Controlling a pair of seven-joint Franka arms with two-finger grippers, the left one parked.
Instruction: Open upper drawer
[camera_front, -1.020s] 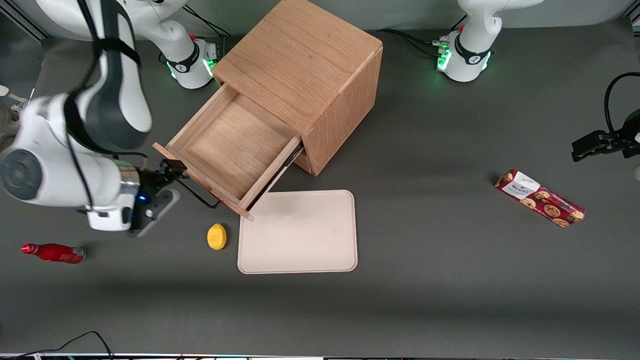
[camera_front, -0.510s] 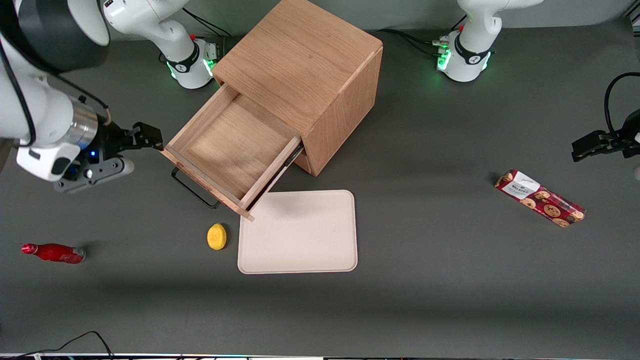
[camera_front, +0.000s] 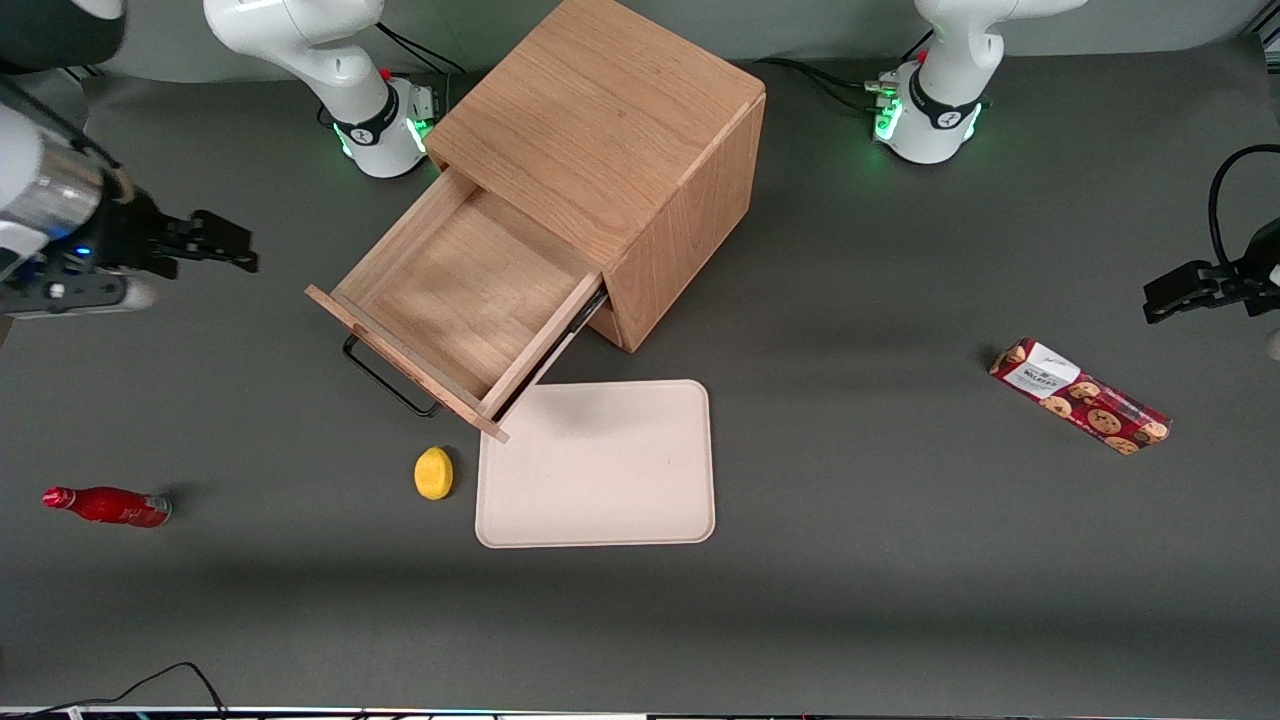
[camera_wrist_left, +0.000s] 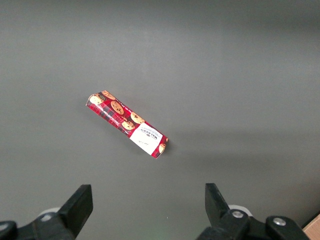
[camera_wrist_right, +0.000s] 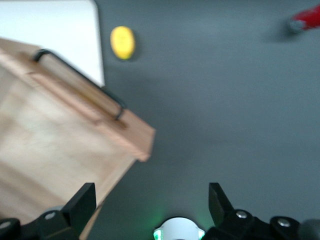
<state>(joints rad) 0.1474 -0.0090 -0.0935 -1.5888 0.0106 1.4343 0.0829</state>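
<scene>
The upper drawer (camera_front: 460, 300) of the oak cabinet (camera_front: 610, 130) stands pulled well out, empty, with its thin black bar handle (camera_front: 388, 383) on the front. It also shows in the right wrist view (camera_wrist_right: 55, 145) with its handle (camera_wrist_right: 80, 80). My right gripper (camera_front: 225, 245) is open and empty. It hangs above the table toward the working arm's end, apart from the drawer's front corner. Its fingers (camera_wrist_right: 82, 202) stand wide apart in the right wrist view. The bottom drawer is hidden under the upper one.
A beige tray (camera_front: 596, 463) lies on the table in front of the drawer, a yellow lemon (camera_front: 433, 472) beside it. A red bottle (camera_front: 105, 505) lies toward the working arm's end. A red cookie box (camera_front: 1078, 395) lies toward the parked arm's end.
My gripper has let go of the drawer handle and drawn away from it, rising and moving farther from the front camera toward the working arm's end. The drawer stays pulled out.
</scene>
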